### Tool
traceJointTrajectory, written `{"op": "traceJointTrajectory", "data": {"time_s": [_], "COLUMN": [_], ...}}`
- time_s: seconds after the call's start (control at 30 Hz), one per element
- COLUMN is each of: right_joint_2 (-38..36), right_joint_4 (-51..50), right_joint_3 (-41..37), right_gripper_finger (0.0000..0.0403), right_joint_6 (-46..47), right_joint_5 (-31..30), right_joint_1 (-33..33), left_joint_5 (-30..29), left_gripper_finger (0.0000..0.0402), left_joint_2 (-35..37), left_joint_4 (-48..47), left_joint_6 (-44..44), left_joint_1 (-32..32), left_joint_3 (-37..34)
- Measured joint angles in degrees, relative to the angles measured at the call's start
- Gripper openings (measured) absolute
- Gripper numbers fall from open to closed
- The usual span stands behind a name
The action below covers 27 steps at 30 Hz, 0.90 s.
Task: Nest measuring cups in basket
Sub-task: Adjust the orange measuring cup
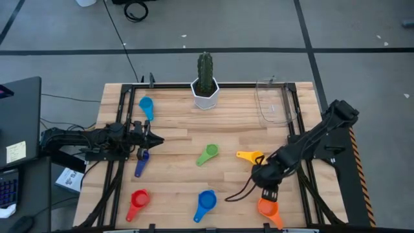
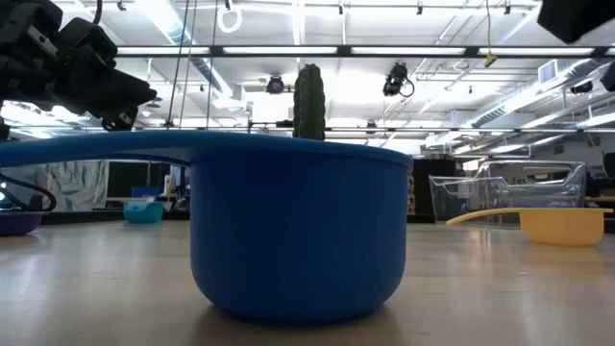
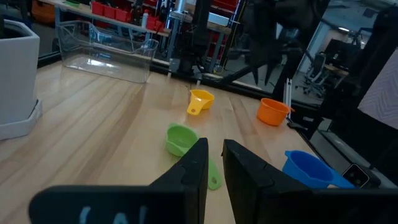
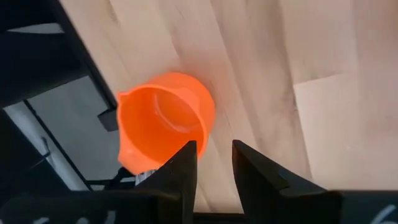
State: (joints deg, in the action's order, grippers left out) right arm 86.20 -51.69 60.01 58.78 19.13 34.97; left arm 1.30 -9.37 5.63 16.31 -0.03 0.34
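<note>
Here right fingers (image 4: 212, 163) part above orange cup (image 4: 163, 118)

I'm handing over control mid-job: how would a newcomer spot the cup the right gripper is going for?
Find the right arm at the wooden table's right edge. Its right gripper hangs over the near right corner, above the orange measuring cup. It is the only orange one; the yellow measuring cup sits farther back.

Lab/workshop (industrial): ceiling strip lights (image 2: 317, 50), red bins (image 3: 118, 10).

cactus (image 1: 205, 67) | white pot (image 1: 206, 94) | wooden table (image 1: 181, 168)
</note>
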Motion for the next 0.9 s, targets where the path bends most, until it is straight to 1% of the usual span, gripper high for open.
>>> {"op": "traceJointTrajectory", "data": {"time_s": [0.23, 0.47, 0.7, 0.83, 0.9], "right_joint_2": [5.7, 9.7, 11.8, 12.2, 12.2], "right_joint_4": [2.7, 5.5, 5.8, 5.5, 5.2], "right_joint_3": [0.0, 0.0, -0.2, -0.2, -0.2], "right_gripper_finger": [0.0107, 0.0107, 0.0107, 0.0106, 0.0099], "right_joint_6": [-0.3, -1.8, -3.4, -3.4, -3.7], "right_joint_5": [4.0, 4.0, 2.7, -0.8, -3.0], "right_joint_1": [0.6, 1.4, 2.9, 3.3, 3.3], "left_joint_5": [0.0, 0.0, 0.0, 0.0, 0.0], "left_gripper_finger": [0.0055, 0.0055, 0.0055, 0.0055, 0.0055], "left_joint_2": [0.0, 0.0, 0.0, 0.0, 0.0], "left_joint_4": [0.0, 0.1, 0.1, 0.2, 0.5], "left_joint_6": [0.0, 0.0, 0.1, 0.1, 0.1], "left_joint_1": [0.0, 0.0, 0.0, 0.0, 0.0], "left_joint_3": [0.0, 0.0, 0.0, 0.0, 0.0]}}
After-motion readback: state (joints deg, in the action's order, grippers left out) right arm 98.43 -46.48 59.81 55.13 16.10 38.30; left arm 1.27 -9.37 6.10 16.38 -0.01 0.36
